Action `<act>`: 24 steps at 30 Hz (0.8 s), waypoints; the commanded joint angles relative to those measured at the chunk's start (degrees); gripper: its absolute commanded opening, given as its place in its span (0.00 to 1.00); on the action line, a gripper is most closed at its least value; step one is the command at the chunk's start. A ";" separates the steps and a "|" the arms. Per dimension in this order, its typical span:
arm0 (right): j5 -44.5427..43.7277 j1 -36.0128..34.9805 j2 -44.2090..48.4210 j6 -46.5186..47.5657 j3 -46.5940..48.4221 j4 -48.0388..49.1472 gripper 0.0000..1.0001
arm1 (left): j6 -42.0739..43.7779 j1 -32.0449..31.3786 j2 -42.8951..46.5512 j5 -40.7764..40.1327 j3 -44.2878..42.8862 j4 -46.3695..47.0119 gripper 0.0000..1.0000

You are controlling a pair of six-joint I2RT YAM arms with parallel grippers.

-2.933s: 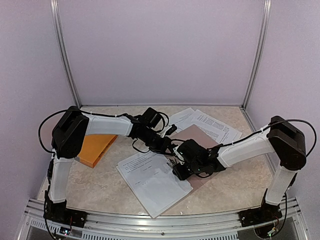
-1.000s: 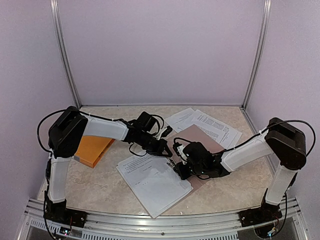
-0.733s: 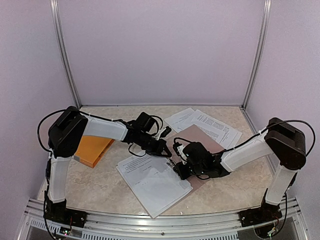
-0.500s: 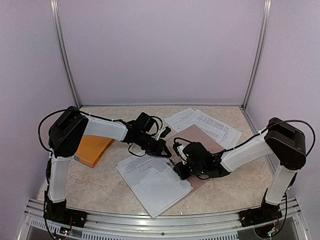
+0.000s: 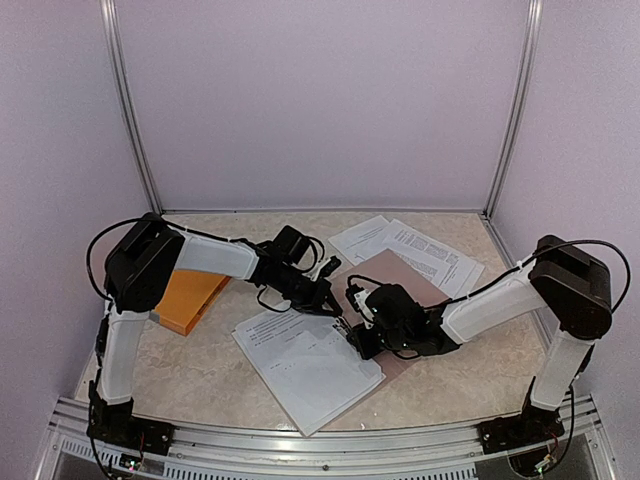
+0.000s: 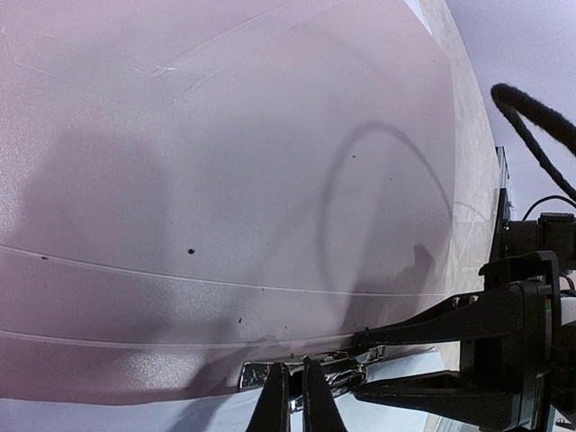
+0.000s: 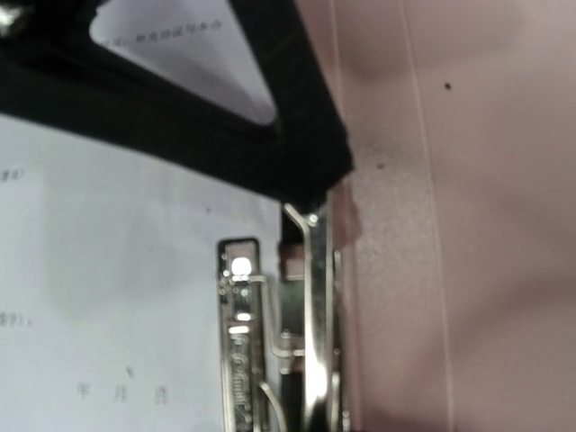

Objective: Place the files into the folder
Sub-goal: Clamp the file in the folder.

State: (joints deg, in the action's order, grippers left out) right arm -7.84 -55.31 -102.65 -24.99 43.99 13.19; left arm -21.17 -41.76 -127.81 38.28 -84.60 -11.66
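The pinkish-brown folder [image 5: 400, 275] lies open in the middle, with a chrome clip [image 5: 344, 321] at its left edge. One stack of the files [image 5: 305, 365] lies in front of the clip, and more sheets [image 5: 420, 248] lie behind the folder. My left gripper [image 5: 334, 309] is at the clip. In the left wrist view its fingertips [image 6: 295, 400] are pinched on the clip [image 6: 261, 373]. My right gripper [image 5: 352, 333] faces it, and its black fingers [image 6: 432, 326] stand parted on either side of the clip. The right wrist view shows the raised clip lever [image 7: 312, 342], paper [image 7: 108, 297] and folder [image 7: 468, 270], but none of its own fingers.
An orange folder-like block [image 5: 185, 295] lies at the left under my left arm. Purple walls and metal posts close in the table on three sides. A metal rail [image 5: 320, 440] runs along the front edge.
Since 2.9 s ago my left gripper has shifted slightly left and my right gripper has barely moved. In the last second almost nothing has moved, apart from a slight shift of the left elbow.
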 commanded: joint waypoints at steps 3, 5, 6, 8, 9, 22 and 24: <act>-0.66 0.79 -4.92 -0.84 -2.18 -10.92 0.23 | 1.79 -0.61 -7.97 -11.28 4.45 -17.88 0.00; -0.65 0.81 -4.72 -1.02 -2.31 -10.76 0.23 | 1.72 -0.61 -8.20 -11.81 4.26 -18.20 0.00; -0.54 0.77 -4.75 -1.02 -2.32 -10.71 0.23 | 1.74 -0.61 -8.43 -12.06 3.95 -18.48 0.00; -0.51 0.82 -4.62 -1.04 -2.24 -10.83 0.23 | 1.83 -0.77 -9.04 -12.41 3.43 -19.17 0.00; -0.66 0.82 -4.58 -1.01 -2.24 -10.96 0.23 | 1.83 -0.82 -9.32 -12.84 3.20 -19.61 0.00; -0.88 0.76 -4.31 -0.85 -2.15 -11.34 0.23 | 2.45 -0.92 -12.38 -16.63 1.62 -23.11 0.00; -0.87 0.82 -4.36 -0.86 -2.07 -11.36 0.23 | 2.62 -0.96 -12.75 -17.08 1.16 -23.50 0.00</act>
State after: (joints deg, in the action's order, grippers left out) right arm -7.94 -55.31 -102.65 -25.21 44.16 12.84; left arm -21.19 -41.63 -130.43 38.13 -88.51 -18.39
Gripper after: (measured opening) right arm 0.230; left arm 0.008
